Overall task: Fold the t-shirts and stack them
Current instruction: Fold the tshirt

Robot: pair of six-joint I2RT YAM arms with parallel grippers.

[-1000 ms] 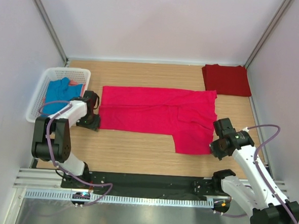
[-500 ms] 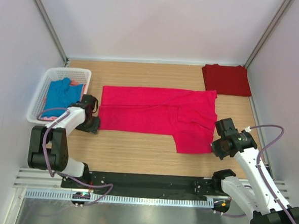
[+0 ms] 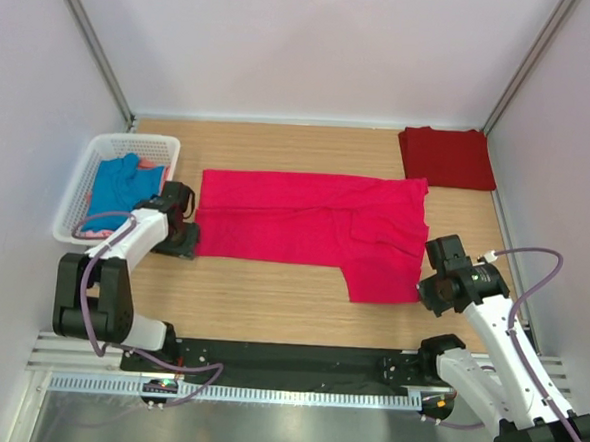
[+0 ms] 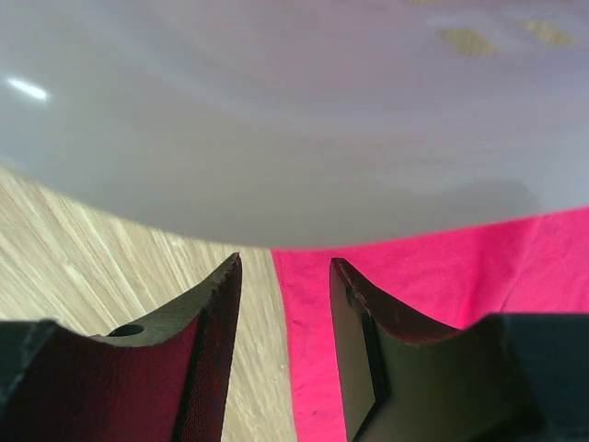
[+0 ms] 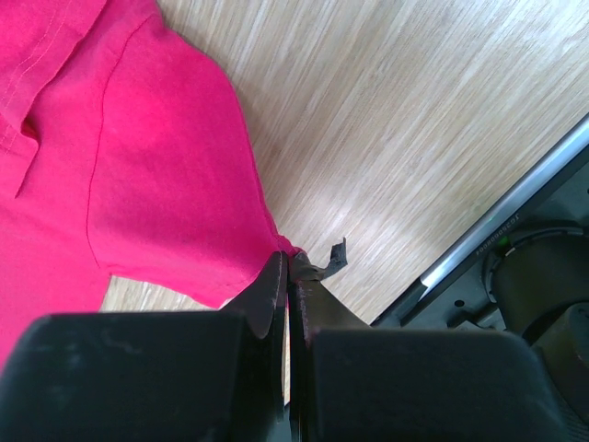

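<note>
A bright pinkish-red t-shirt (image 3: 310,227) lies spread flat across the middle of the table. My left gripper (image 3: 186,236) sits at the shirt's left edge. In the left wrist view this gripper (image 4: 281,304) stands open, and the edge of the pinkish-red cloth (image 4: 433,276) runs on the table under the gap, unpinched. My right gripper (image 3: 426,285) is at the shirt's near right corner. In the right wrist view it (image 5: 290,262) is shut on the tip of that corner (image 5: 138,166). A darker red t-shirt (image 3: 447,157) lies folded at the back right.
A white lattice basket (image 3: 76,193) stands at the left edge and holds a blue t-shirt (image 3: 122,185) and a bit of pale pink cloth (image 3: 150,162). Enclosure walls close in the left, right and back. A black rail (image 3: 296,361) runs along the near edge.
The left arm's elbow has swung toward the near left while its gripper stayed at the shirt's left edge. The right gripper has stayed in place with the corner.
</note>
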